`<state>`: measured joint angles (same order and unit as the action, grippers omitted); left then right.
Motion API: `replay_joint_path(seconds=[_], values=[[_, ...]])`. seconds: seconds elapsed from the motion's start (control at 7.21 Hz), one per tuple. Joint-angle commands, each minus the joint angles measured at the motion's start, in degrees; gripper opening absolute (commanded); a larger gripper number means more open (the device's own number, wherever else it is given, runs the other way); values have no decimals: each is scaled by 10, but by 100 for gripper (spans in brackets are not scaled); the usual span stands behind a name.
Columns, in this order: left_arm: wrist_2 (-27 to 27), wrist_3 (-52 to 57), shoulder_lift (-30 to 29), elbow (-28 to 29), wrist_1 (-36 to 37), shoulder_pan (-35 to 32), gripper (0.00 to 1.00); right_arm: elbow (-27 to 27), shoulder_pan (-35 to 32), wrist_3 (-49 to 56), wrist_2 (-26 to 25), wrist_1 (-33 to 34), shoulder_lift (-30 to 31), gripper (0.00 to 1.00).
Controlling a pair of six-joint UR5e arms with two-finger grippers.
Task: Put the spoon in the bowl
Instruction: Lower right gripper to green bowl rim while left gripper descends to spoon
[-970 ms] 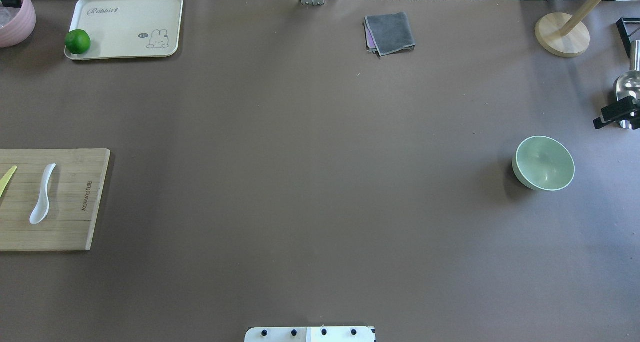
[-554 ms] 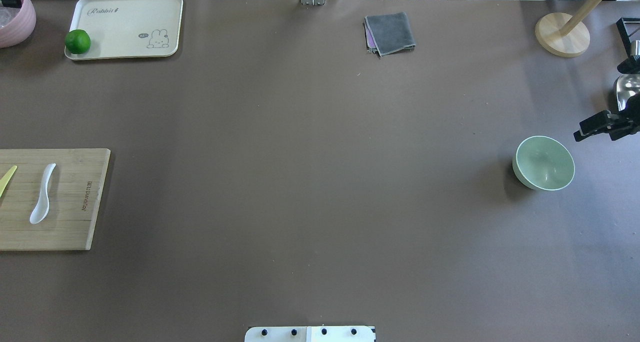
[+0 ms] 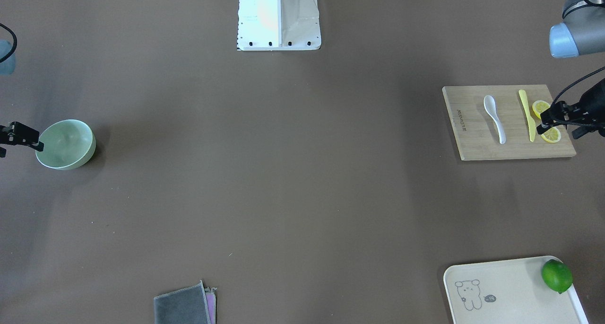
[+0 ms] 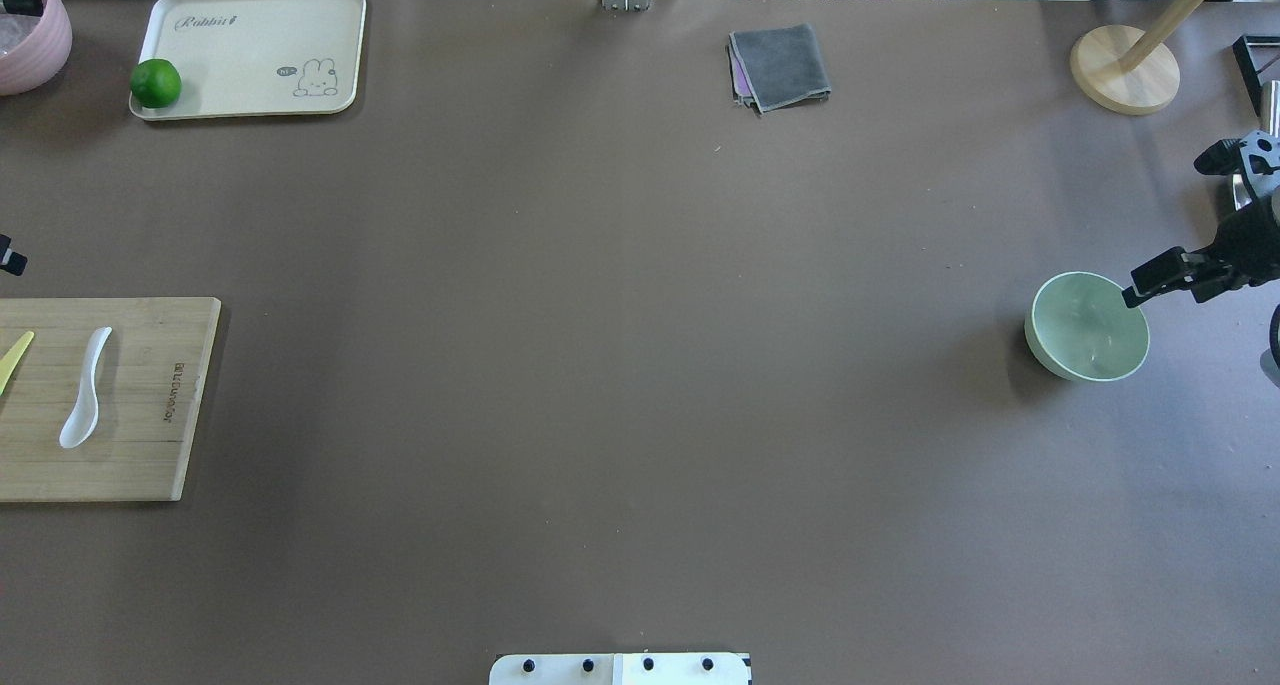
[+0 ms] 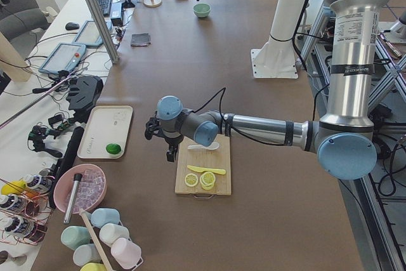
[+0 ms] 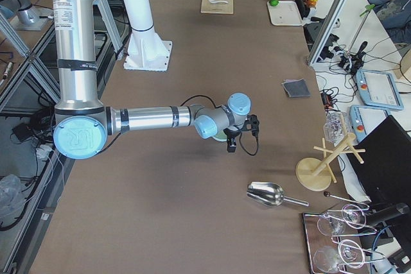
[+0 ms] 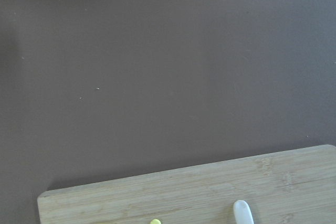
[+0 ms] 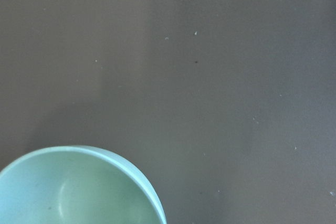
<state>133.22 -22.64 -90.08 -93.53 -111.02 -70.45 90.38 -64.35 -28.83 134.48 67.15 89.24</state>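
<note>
Task not begun; spoon lies on board, bowl empty; left gripper over board's end, right gripper near bowl's rim; both open and empty.

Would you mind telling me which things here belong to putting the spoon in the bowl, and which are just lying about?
For the job: spoon, bowl.

Just lying about: cutting board, knife, lemon slices, tray, lime, cloth, wooden stand, metal scoop.
</note>
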Motion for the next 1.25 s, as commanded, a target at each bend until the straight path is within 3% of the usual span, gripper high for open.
replay_joint_path(seconds=[0.0,0.14,0.28,0.42,0.97,1.11], values=[[-17,-23,-2,-5,-2,27,98,-8,12,0,0,0,-1,85],[-17,-23,-2,-4,-2,32,98,-7,14,-1,1,0,-1,62],[-18,-34,-2,-2,-2,41,98,-7,14,0,2,0,0,6],[-32,-76,-3,-4,-2,64,98,-6,17,-1,3,0,0,0],[-38,-148,3,-3,-22,112,97,56,35,-99,36,5,-28,0],[-38,-149,5,-3,-22,121,93,68,58,-162,36,2,-46,0]])
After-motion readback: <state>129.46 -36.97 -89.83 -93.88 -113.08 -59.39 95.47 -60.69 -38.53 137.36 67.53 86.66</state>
